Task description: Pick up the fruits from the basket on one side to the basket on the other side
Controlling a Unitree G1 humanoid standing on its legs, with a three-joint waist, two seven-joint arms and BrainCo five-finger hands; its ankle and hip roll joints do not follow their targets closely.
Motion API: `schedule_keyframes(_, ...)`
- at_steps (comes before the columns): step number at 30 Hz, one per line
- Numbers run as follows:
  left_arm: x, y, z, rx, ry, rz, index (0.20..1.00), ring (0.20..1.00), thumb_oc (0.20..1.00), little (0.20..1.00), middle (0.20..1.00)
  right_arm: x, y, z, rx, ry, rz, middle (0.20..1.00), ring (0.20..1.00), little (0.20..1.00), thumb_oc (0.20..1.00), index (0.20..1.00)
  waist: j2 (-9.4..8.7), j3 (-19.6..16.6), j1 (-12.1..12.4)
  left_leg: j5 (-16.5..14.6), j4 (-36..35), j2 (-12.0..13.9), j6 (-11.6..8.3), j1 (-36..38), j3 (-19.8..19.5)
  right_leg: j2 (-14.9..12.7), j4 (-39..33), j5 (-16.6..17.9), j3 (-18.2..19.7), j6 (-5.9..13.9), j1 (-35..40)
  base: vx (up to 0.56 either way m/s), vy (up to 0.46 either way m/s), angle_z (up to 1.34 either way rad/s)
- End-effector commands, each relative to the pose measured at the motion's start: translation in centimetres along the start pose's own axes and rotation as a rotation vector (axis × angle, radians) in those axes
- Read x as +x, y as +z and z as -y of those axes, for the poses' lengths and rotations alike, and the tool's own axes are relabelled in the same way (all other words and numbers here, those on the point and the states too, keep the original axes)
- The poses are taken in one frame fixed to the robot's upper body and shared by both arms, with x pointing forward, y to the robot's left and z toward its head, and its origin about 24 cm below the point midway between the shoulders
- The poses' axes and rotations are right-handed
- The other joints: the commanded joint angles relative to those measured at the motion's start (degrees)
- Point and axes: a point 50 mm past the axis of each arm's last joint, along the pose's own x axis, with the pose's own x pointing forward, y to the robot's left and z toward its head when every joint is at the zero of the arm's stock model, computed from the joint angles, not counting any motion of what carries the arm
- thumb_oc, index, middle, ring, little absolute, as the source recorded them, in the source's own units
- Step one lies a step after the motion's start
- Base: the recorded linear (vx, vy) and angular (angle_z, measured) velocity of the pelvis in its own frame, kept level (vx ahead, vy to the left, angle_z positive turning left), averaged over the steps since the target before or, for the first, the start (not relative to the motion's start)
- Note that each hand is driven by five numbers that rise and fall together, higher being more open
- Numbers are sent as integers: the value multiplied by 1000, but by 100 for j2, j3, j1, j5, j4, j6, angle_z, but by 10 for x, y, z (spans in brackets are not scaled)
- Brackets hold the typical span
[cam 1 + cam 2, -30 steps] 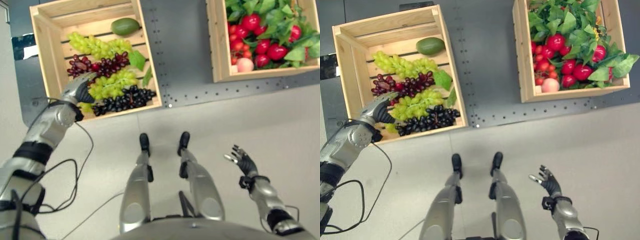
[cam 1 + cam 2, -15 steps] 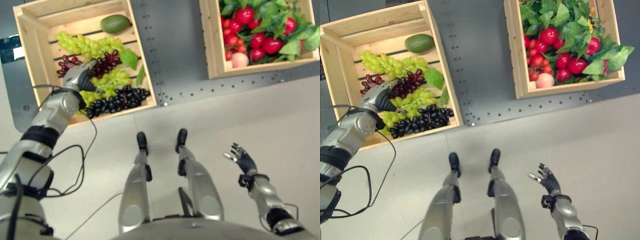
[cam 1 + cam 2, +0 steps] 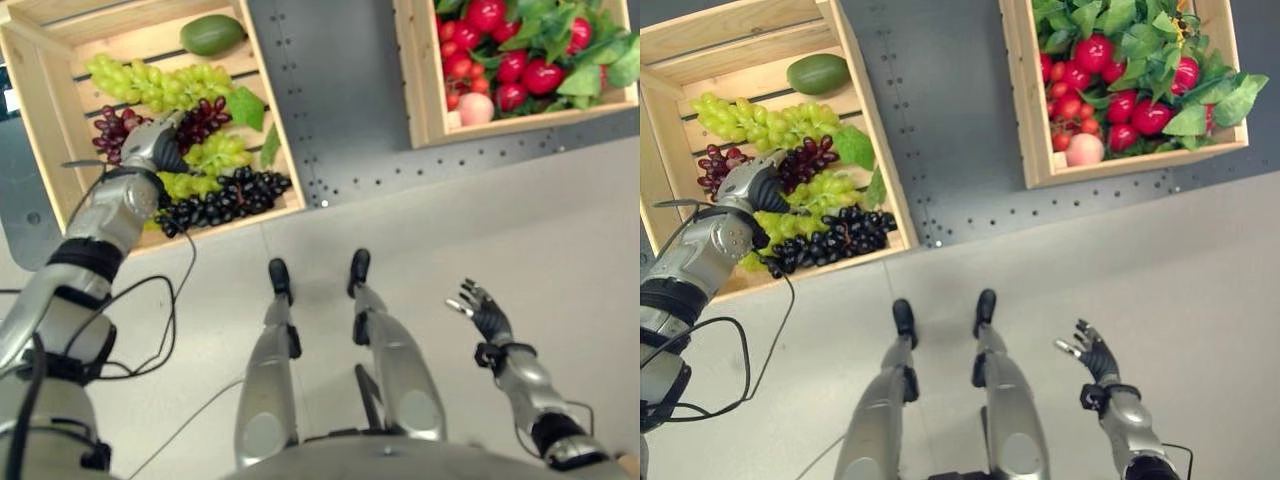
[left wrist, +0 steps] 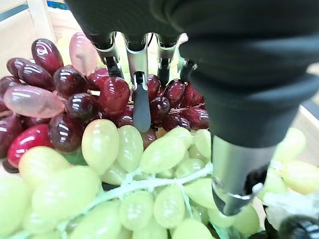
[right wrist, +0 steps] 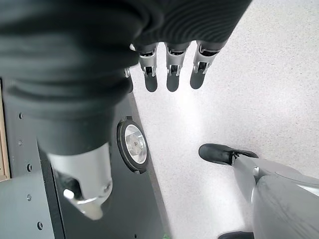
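The left wooden crate (image 3: 272,110) holds a dark red grape bunch (image 3: 205,112), two green grape bunches (image 3: 150,80), a black grape bunch (image 3: 225,195) and a green oval fruit (image 3: 212,33). My left hand (image 3: 150,145) is inside this crate, open, lying over the lower green bunch (image 3: 215,152). In the left wrist view its fingers (image 4: 141,99) reach straight onto the red grapes (image 4: 114,94), and the thumb hangs over the green grapes (image 4: 149,199). My right hand (image 3: 485,312) hovers low at the right over the floor, open with fingers (image 5: 172,74) spread and nothing in it.
The right wooden crate (image 3: 520,120) is packed with red fruits (image 3: 520,70), a peach (image 3: 475,108) and green leaves. Both crates rest on a dark grey perforated platform (image 3: 340,100). Pale floor (image 3: 560,230) lies in front of it.
My left hand has slid deeper into the left crate, from the lower green bunch toward the red grapes. The view has shifted. The right hand stays in place.
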Motion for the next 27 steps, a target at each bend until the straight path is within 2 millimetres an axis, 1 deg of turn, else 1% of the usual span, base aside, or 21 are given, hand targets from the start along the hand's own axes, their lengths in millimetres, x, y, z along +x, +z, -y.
schedule_keyframes(1,-6,-13,22,24,-89,-65,1000,1000,1000,1000,1000,-2,14,11,-20,-19,63,1000,1000,1000,1000,1000,-186,-69,22,-996,864,-213,300,-160,-57,18,587,-368,-73,560,-239,0,0,0)
schedule_keyframes(2,-8,-14,28,13,-106,-74,1000,1000,1000,1000,1000,-2,14,11,-19,-19,64,1000,1000,1000,1000,1000,-181,-70,26,-997,885,-215,301,-187,-64,14,608,-376,-70,549,-256,0,0,0)
schedule_keyframes(3,-8,-14,28,12,-106,-74,1000,1000,1000,1000,1000,-2,14,11,-19,-19,64,1000,1000,1000,1000,1000,-180,-72,25,-997,887,-215,301,-189,-65,14,609,-377,-71,549,-259,0,0,0)
schedule_keyframes(4,-10,-16,35,5,-127,-87,1000,1000,1000,1000,1000,-1,15,11,-14,-18,68,1000,1000,1000,1000,1000,-174,-70,30,-1000,903,-218,304,-203,-62,11,632,-379,-67,549,-278,0,0,0)
schedule_keyframes(5,-10,-16,35,5,-127,-87,1000,1000,1000,1000,1000,-1,15,11,-14,-18,68,1000,1000,1000,1000,1000,-173,-71,29,-1000,904,-218,304,-204,-62,11,632,-379,-67,549,-280,0,0,0)
schedule_keyframes(6,-12,-16,41,-2,-145,-96,1000,1000,1000,1000,1000,-1,15,11,-16,-18,69,1000,1000,1000,1000,1000,-170,-72,31,-1004,909,-224,304,-211,-63,8,631,-379,-66,547,-283,0,0,0)
schedule_keyframes(7,-12,-16,41,-2,-145,-96,1000,1000,1000,1000,1000,-1,15,11,-16,-18,69,1000,1000,1000,1000,1000,-169,-73,31,-1004,909,-224,304,-212,-63,8,631,-379,-66,547,-284,0,0,0)
schedule_keyframes(9,-15,-17,53,-16,-180,-109,1000,1000,1000,1000,1000,-1,16,10,-16,-18,72,1000,1000,1000,1000,1000,-173,-61,36,-1006,933,-233,304,-245,-65,2,653,-378,-65,545,-316,0,0,0)
schedule_keyframes(10,-15,-17,53,-16,-180,-109,1000,1000,1000,1000,1000,-1,16,10,-16,-18,72,1000,1000,1000,1000,1000,-171,-63,35,-1007,935,-233,304,-248,-66,2,654,-378,-65,545,-318,0,0,0)
schedule_keyframes(12,-20,-13,68,-33,-221,-104,1000,1000,1000,1000,1000,-1,16,10,-16,-22,74,1000,1000,1000,1000,1000,-171,-45,35,-1007,939,-231,308,-259,-71,1,669,-373,-61,545,-339,0,0,0)
schedule_keyframes(13,-20,-13,68,-33,-222,-104,1000,1000,1000,1000,1000,-1,16,10,-16,-22,74,1000,1000,1000,1000,1000,-169,-47,35,-1007,939,-231,308,-260,-71,1,670,-373,-60,545,-339,0,0,0)
schedule_keyframes(14,-23,-12,76,-42,-243,-109,1000,1000,1000,1000,1000,-1,17,11,-17,-26,75,1000,1000,1000,1000,1000,-177,-38,39,-1014,949,-227,311,-270,-69,-3,674,-370,-53,539,-350,0,0,0)
schedule_keyframes(15,-23,-12,76,-42,-243,-109,1000,1000,1000,1000,1000,-1,16,11,-18,-27,75,1000,1000,1000,1000,1000,-176,-40,39,-1014,949,-227,312,-270,-69,-3,674,-370,-53,539,-351,0,0,0)
schedule_keyframes(16,-25,-12,82,-47,-261,-114,1000,1000,1000,1000,1000,0,18,11,-20,-26,78,1000,1000,1000,1000,1000,-185,-28,44,-1014,959,-228,314,-280,-67,-2,678,-364,-50,537,-365,0,0,0)
schedule_keyframes(20,-26,-12,87,-46,-272,-123,1000,1000,1000,1000,1000,1,20,10,-26,-17,84,1000,1000,1000,1000,1000,-203,-14,35,-1005,971,-227,311,-305,-74,1,680,-350,-43,544,-381,0,0,0)
schedule_keyframes(27,-23,-10,85,-31,-270,-115,1000,1000,1000,1000,1000,2,24,7,-37,2,94,1000,1000,1000,1000,1000,-247,33,14,-994,1000,-222,316,-353,-74,-7,696,-329,-65,547,-419,0,0,0)
